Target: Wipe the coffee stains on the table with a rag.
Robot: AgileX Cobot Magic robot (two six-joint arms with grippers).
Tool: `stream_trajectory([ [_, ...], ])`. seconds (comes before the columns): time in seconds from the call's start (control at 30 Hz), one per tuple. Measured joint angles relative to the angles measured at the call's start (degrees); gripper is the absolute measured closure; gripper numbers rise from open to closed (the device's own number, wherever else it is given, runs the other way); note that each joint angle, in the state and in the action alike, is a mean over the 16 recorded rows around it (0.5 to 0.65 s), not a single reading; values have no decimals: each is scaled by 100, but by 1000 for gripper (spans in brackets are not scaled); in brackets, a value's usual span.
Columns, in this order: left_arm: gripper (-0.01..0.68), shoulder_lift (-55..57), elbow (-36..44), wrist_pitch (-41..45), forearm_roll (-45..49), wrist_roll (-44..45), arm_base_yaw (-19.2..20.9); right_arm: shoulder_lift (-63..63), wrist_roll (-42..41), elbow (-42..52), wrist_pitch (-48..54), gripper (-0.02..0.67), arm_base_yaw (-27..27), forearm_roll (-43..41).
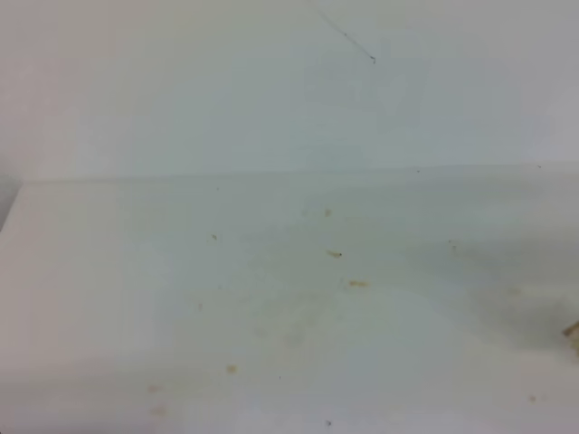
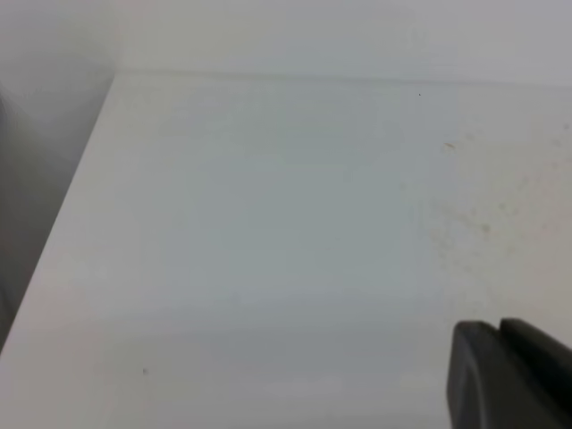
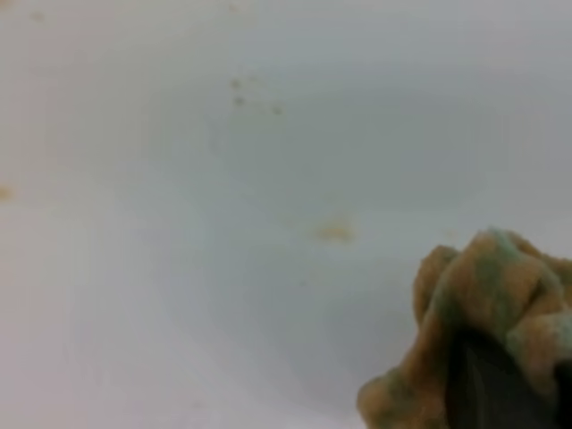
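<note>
The right gripper is clamping the rag, a lumpy, tan-blotched greenish wad, at the near right edge of the table. No large coffee stains are showing; only faint tan specks are lying left of and beyond it. The left gripper is probably idling; its jaw state is unclear.

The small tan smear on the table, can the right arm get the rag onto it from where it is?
Probably yes. The right gripper holds the rag in its jaws, and the tan smear lies on bare table a short way off, with nothing between them in the right wrist view.
</note>
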Motion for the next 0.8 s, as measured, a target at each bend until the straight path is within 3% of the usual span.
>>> stream_trajectory([
  [0.17, 675, 0, 0, 0, 0, 0, 0, 115, 51, 432, -593, 554, -12, -1],
  [0.53, 675, 0, 0, 0, 0, 0, 0, -353, 86, 539, -882, 306, -12, -6],
  [0.67, 675, 0, 0, 0, 0, 0, 0, -1000, 67, 539, -802, 313, -11, -4],
  [0.8, 675, 0, 0, 0, 0, 0, 0, -1857, -4, 541, -594, 401, -11, -4],
])
